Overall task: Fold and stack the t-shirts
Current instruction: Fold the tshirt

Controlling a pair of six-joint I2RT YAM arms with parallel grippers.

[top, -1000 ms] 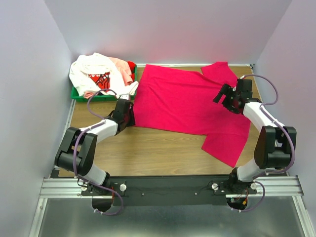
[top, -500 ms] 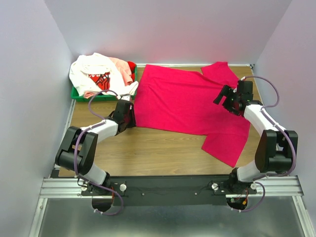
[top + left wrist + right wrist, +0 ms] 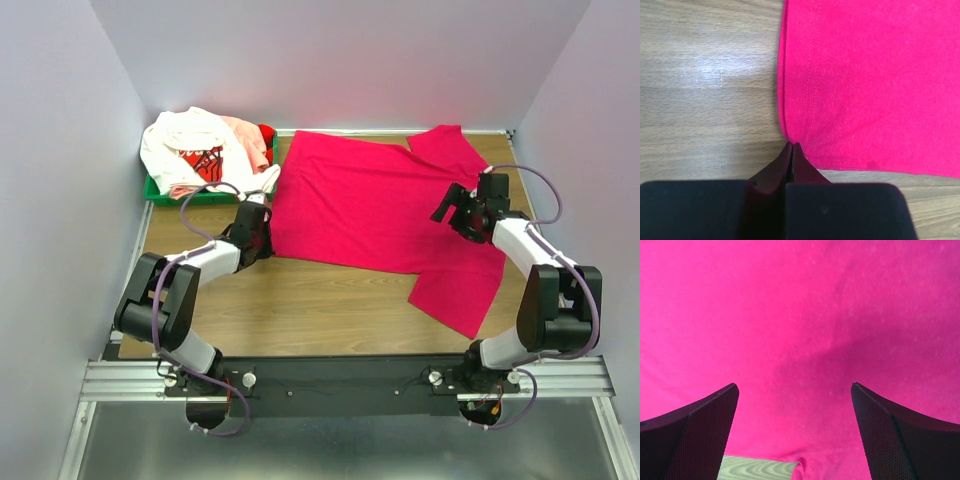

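Observation:
A magenta-red t-shirt [image 3: 370,205] lies spread flat across the back of the wooden table. My left gripper [image 3: 267,246] is low at the shirt's near-left hem corner [image 3: 790,135], and its jaws are shut together on that corner [image 3: 791,145]. Over the shirt's right side, near the sleeve, my right gripper [image 3: 447,203] hovers wide open with only magenta cloth [image 3: 800,315] below its fingers [image 3: 794,385]. A white t-shirt with a red graphic [image 3: 195,150], a pale pink one [image 3: 240,130] and a red one [image 3: 266,133] sit heaped at the back left.
The heap rests in a green tray [image 3: 160,190] in the back-left corner. Walls close in on the left, back and right. Bare wood [image 3: 320,300] stretches between the shirt and the arm bases.
My left gripper has gone from open to shut at the hem corner. The right gripper, still open, has shifted slightly nearer over the shirt.

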